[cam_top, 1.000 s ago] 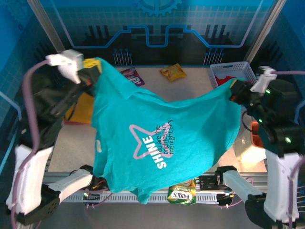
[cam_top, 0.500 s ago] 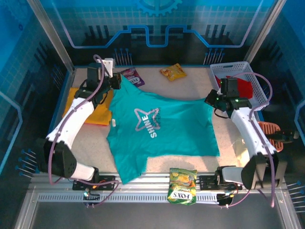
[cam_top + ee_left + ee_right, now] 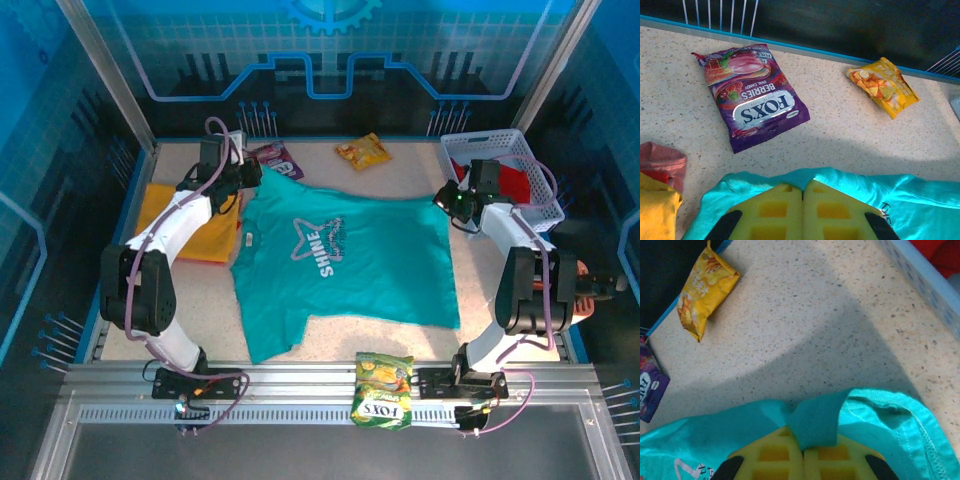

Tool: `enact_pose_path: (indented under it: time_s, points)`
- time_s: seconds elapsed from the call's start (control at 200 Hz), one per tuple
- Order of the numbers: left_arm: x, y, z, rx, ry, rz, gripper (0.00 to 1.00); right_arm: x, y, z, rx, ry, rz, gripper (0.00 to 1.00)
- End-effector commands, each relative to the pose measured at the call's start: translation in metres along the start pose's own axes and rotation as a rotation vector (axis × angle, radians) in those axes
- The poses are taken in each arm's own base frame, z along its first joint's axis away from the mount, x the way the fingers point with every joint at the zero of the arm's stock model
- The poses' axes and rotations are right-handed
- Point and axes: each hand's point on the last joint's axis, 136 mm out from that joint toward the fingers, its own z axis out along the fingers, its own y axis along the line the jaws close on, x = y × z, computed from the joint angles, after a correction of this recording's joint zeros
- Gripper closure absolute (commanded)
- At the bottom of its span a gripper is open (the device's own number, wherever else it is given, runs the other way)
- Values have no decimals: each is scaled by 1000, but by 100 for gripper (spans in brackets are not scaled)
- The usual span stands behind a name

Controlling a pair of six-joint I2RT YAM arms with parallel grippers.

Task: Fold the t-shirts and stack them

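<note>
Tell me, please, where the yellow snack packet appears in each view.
Top external: the yellow snack packet sits top centre of the picture.
Left wrist: the packet lies upper right.
Right wrist: the packet lies upper left.
Shared landmark: the teal t-shirt, spread below the packet in every picture.

Speckled beige table top (image 3: pixel 400 180), edged at its far side by a blue lip (image 3: pixel 815 49). Far wall (image 3: pixel 200 60): dark panel traced with blue circuit-like lines and a gear motif (image 3: pixel 330 12) at top centre. Left side wall (image 3: pixel 40 200) and right side wall (image 3: pixel 610 180): blue grid pattern. Slanted metal posts (image 3: pixel 105 70) frame the far corners. A slotted aluminium rail (image 3: pixel 300 390) runs along the near edge. A soft shadow (image 3: pixel 805 365) crosses the lit far part of the table.
</note>
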Motion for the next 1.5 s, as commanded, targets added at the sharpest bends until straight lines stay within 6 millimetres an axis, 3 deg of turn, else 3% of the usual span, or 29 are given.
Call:
enact_pose_path:
  time_s: [0.0,0.185,0.54,1.001,1.331,1.496]
  points:
    - [-25,-11,-10,63,-66,-32,100,-22,12,0,-53,-34,-36,100]
    - [-8,1,-27,38,-10,-110,100,-7,8,-5,-38,45,-33,100]
    - [66,9,-59,6,222,-361,100,49,-21,-27,50,229,38,100]
    - [134,22,-95,-69,365,-485,100,88,-56,-35,118,289,70,100]
    - [176,36,-101,-125,443,-529,100,107,-72,-34,162,324,74,100]
    - [186,41,-105,-140,450,-545,100,115,-79,-30,178,341,77,100]
